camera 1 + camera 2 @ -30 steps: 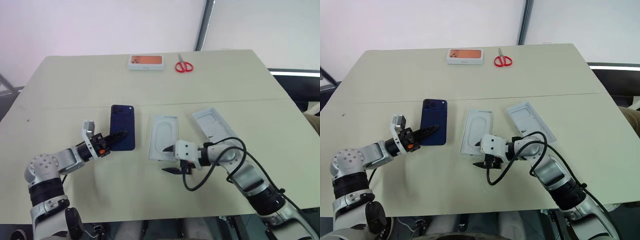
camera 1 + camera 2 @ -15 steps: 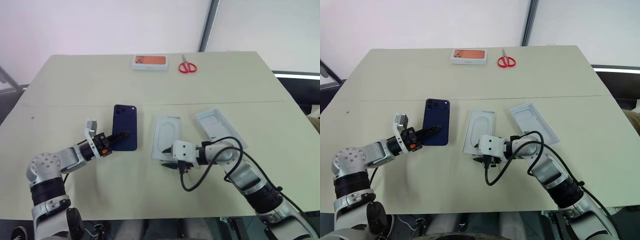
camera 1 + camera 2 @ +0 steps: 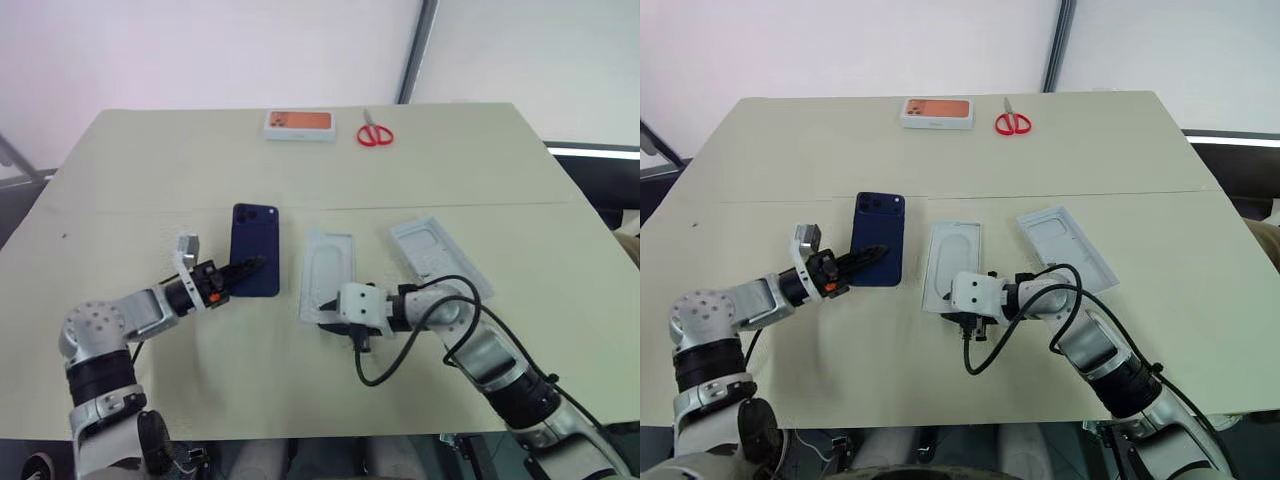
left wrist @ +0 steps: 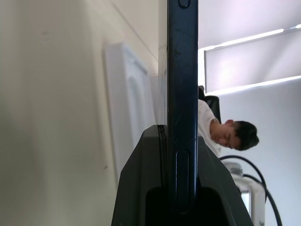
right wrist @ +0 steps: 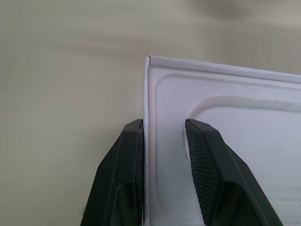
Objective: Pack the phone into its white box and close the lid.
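The phone (image 3: 258, 240), dark navy, is lifted at its left long edge, with my left gripper (image 3: 250, 267) shut on that edge. The left wrist view shows its edge (image 4: 182, 70) clamped between the fingers. To its right lies the white box (image 3: 328, 270), whose floor shows white with an oval outline. My right gripper (image 5: 164, 123) is open at the box's near left corner. One finger (image 5: 134, 155) is outside the thin wall, the other (image 5: 202, 155) inside, with a gap. The lid (image 3: 440, 255) lies underside up, further right.
A small orange-topped white box (image 3: 298, 123) and red scissors (image 3: 374, 134) lie at the table's far edge. A black cable (image 3: 400, 350) loops beside my right wrist. A person (image 4: 230, 134) sits beyond the table in the left wrist view.
My right gripper's fingers have narrowed and slid left to straddle the box's near corner. The left gripper has edged the phone slightly toward the box. The camera shifted a little.
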{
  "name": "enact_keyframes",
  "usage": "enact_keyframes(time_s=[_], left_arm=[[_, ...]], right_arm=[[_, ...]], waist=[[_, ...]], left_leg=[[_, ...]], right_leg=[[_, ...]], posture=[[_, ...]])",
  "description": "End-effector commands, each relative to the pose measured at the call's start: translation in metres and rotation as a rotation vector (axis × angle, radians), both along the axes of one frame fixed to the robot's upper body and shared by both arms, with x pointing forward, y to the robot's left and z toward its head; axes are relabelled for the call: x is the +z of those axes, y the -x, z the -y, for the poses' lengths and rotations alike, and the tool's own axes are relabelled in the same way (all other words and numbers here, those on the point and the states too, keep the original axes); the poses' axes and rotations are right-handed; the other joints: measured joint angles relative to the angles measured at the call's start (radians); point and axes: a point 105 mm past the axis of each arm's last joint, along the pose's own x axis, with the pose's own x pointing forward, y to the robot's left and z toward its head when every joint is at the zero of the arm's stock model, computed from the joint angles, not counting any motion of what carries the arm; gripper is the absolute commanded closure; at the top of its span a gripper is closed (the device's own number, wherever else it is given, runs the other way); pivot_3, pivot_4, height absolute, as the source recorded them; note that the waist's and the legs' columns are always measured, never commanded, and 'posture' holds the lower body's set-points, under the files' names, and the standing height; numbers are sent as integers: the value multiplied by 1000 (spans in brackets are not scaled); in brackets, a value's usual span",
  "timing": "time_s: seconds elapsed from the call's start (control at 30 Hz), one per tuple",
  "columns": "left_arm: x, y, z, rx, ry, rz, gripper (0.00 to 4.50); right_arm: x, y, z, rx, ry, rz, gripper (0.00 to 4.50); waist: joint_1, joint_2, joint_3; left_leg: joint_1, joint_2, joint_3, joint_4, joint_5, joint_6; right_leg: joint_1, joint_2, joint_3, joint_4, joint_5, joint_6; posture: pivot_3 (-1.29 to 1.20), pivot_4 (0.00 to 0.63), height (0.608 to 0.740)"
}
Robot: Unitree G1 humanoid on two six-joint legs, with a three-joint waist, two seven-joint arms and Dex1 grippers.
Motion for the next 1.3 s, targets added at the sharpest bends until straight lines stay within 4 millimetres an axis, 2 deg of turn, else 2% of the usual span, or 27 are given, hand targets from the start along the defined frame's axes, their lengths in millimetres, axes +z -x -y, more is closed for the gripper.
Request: enact_keyframes(time_s=[0.03, 0.2, 0.3, 0.43, 0.47, 0.6, 0.7, 0.77, 0.83, 0.97, 1.1, 1.3], left_arm=[[24, -1, 3, -15, 51, 86, 4500], [25, 0, 7, -21, 52, 87, 4500], [23, 1, 7, -20, 49, 80, 4500], [21, 3, 8, -17, 51, 77, 4500], [20, 4, 9, -18, 51, 77, 4500], [17, 9, 11, -24, 39, 76, 4500], [16, 10, 12, -24, 40, 76, 4500], [14, 12, 18, -34, 50, 70, 4500], [11, 17, 27, -61, 67, 56, 4500], [0, 30, 39, -104, 71, 18, 4500], [-8, 34, 42, -97, 72, -13, 4500], [-21, 31, 47, -75, 45, -60, 4500]], right_arm=[[2, 9, -18, 50, -32, -5, 3088], [7, 12, -22, 67, -75, -51, 3088], [6, 10, -19, 53, -69, -101, 2180], [14, 7, -20, 42, -83, -77, 159], [16, 7, -20, 41, -84, -65, 63], [46, 2, -14, 24, -148, -20, 63], [59, -3, -6, -6, -168, 2, 63], [68, -9, 16, -66, -194, -9, 63], [66, -15, 43, -128, -184, -16, 63], [70, -23, 80, -221, -173, -7, 63], [88, -27, 98, -257, -249, 14, 63], [75, -23, 99, -243, -215, 14, 63]], waist=[[-2, 0, 0], [0, 0, 0], [1, 0, 0], [2, 0, 0], [2, 0, 0], [2, 0, 0], [3, 0, 0], [6, 0, 0], [13, 0, 0], [11, -1, 0], [1, -1, 1], [5, -1, 0]], left_leg=[[0, 0, 0, 0, 0, 0], [0, 0, 0, 1, 0, 0], [0, 0, 0, 2, 0, 0], [0, 0, 0, 2, 0, 0], [-1, 0, 0, 2, 0, 0], [-3, 0, 0, 3, 0, 0], [-5, 0, 0, 4, 0, 0], [-5, -1, 0, 4, 0, 0], [-6, -1, 0, 5, -1, 1], [-6, -3, 1, 6, -2, 4], [-6, -1, 1, 5, -2, 3], [-6, -2, 2, 6, -2, 3]], right_leg=[[0, 0, 0, 0, 0, 0], [0, 0, 0, 0, 0, 0], [0, 0, 0, 0, 0, 0], [-1, 0, 0, 0, 0, 0], [-1, 0, 0, 0, 0, 0], [-1, 0, 0, 1, 0, 0], [-1, 0, 0, 2, 0, 0], [-1, 0, 0, 2, 0, 0], [-1, -1, 0, 1, 0, 0], [0, -4, 0, 0, 0, 0], [-1, -3, 0, 1, 0, 0], [-1, -3, 0, 0, 0, 0]], posture=[[0, 150, 740], [0, 150, 740], [0, 150, 740], [0, 150, 740], [0, 150, 740], [0, 150, 740], [0, 150, 740], [0, 150, 740], [0, 150, 740], [0, 150, 740], [0, 150, 740], [0, 150, 740]])
